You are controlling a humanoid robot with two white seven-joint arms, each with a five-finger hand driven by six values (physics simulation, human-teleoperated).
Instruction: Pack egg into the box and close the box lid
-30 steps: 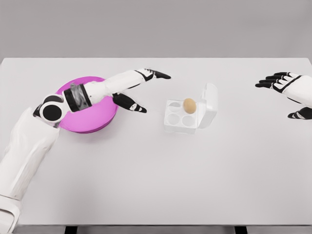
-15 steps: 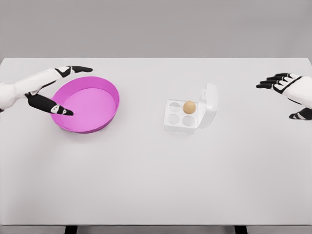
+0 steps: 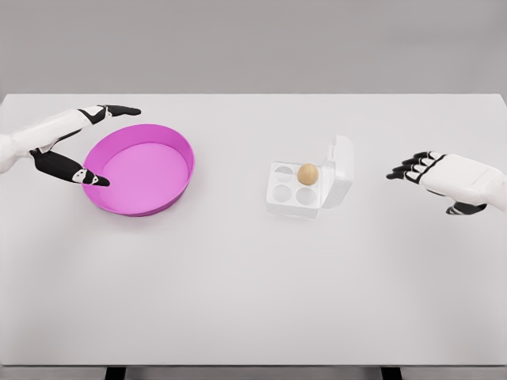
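Observation:
A white egg box (image 3: 295, 189) sits near the table's middle, its lid (image 3: 341, 170) standing up open on the right side. A brown egg (image 3: 307, 174) rests in the box's far right cup; the other cups hold nothing. My right hand (image 3: 424, 170) hovers to the right of the box, fingers spread toward the lid, a clear gap between them. My left hand (image 3: 87, 146) is at the far left beside the pink bowl, open and holding nothing.
A shallow pink bowl (image 3: 142, 169) stands at the left of the white table (image 3: 253, 285), between my left hand and the egg box.
My left arm pulled back from over the bowl to the far left edge. My right hand dropped lower and moved left toward the box lid.

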